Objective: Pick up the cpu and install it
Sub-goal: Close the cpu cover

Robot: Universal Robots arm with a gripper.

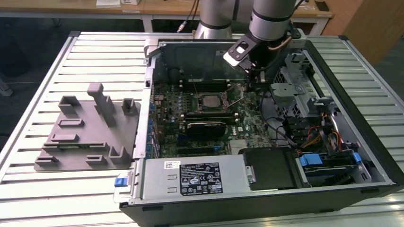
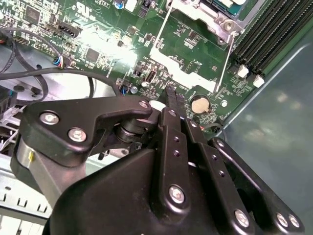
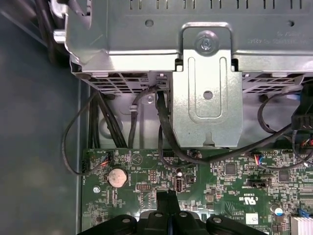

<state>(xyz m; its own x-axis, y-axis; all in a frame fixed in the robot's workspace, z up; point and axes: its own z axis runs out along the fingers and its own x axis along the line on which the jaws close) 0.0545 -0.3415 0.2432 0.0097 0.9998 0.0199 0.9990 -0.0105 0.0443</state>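
The cpu (image 1: pixel 210 100) lies flat in the motherboard socket inside the open computer case (image 1: pixel 372 156), and one pale-rimmed corner of it (image 2: pixel 229 3) shows in the second wrist view. The socket's metal load plate (image 2: pixel 176 63) is flipped open beside it, with the thin wire lever (image 2: pixel 222 63) running along its edge. My gripper (image 1: pixel 252 85) hangs just to the exterior view's right of the socket, low over the green board. Its black fingers are pressed together in both wrist views (image 2: pixel 171 95) (image 3: pixel 168 198), with nothing between them. The fingertips hover near the lever's end.
A grey fixture plate (image 1: pixel 88 137) with upright posts stands on the slatted table at the exterior view's left. Inside the case are a black block (image 1: pixel 203 127), memory slots (image 2: pixel 264 44), a coin battery (image 3: pixel 117 177), loose black cables (image 3: pixel 164 132), a metal drive cage (image 3: pixel 205 83) and the power supply (image 1: pixel 196 177).
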